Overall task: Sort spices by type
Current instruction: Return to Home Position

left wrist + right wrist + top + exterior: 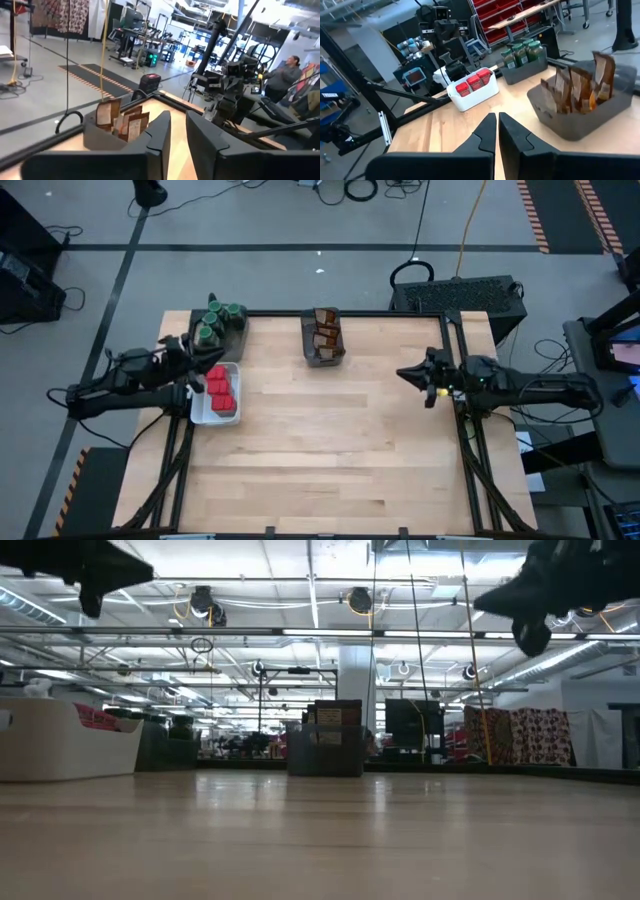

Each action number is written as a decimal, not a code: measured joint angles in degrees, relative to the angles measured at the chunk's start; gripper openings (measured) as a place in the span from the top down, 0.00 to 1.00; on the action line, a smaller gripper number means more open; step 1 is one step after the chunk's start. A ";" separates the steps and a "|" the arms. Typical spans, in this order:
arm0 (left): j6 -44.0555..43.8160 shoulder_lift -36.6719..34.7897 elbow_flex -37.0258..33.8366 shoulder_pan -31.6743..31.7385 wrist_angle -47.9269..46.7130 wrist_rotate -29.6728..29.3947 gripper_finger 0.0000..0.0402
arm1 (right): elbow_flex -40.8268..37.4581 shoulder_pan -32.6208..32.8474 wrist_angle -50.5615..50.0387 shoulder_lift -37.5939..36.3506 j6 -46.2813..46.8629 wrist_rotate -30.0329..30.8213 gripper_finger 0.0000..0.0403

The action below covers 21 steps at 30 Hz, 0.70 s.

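Note:
The spices sit sorted in three containers. Green-lidded jars [220, 320] [522, 52] stand in a dark bin at the far left. Red blocky containers [220, 388] [472, 82] fill a white tray [203, 416] beside it. Brown-orange packets [324, 332] [122, 120] stand upright in a dark bin [323, 359] at the far middle. My left gripper [202, 375] [178, 130] hovers level at the tray's left edge, its fingers a narrow gap apart, holding nothing. My right gripper [403, 372] [497, 122] hovers level at the table's right, shut and empty.
The wooden tabletop [330, 450] stretches bare across its middle and near half. The low view shows both arms high above the surface. A person [285, 75] stands in the room beyond the right arm. A dark case [470, 295] sits just past the table's far right corner.

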 joint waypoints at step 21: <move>-5.49 -4.43 -20.56 0.00 13.30 9.68 0.98 | -12.63 0.00 17.50 -0.02 3.49 4.54 1.00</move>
